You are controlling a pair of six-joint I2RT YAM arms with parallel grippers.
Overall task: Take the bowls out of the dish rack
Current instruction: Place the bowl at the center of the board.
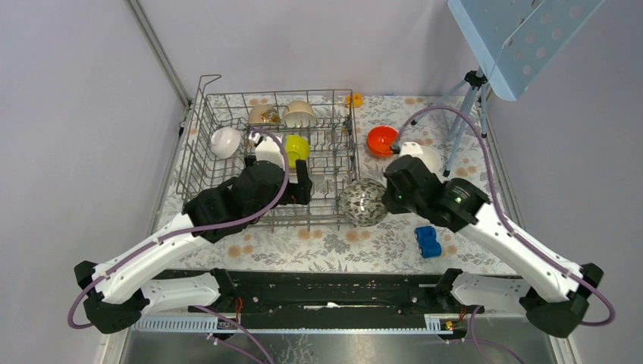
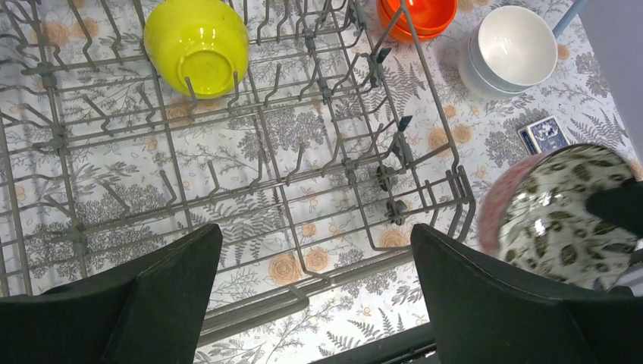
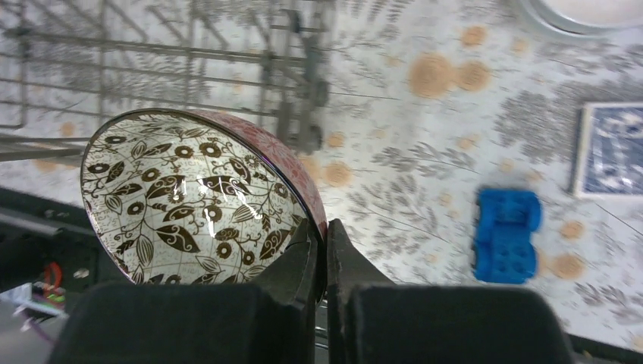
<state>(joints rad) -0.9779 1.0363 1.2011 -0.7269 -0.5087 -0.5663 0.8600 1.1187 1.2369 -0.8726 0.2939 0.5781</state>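
Just beside the right side of the dish rack (image 1: 199, 144), the right gripper (image 3: 326, 254) is clamped on the rim of a dark leaf-patterned bowl (image 3: 189, 201), holding it tilted on edge. The left gripper (image 2: 315, 235) hangs over the rack, its fingers wide apart and empty. The bowl looks glazed, so probably rigid, slick and breakable. The rim seems the surest hold.

Pale lilac walls (image 1: 68, 114), floral tablecloth (image 1: 341, 243) — tripod (image 1: 475, 79)
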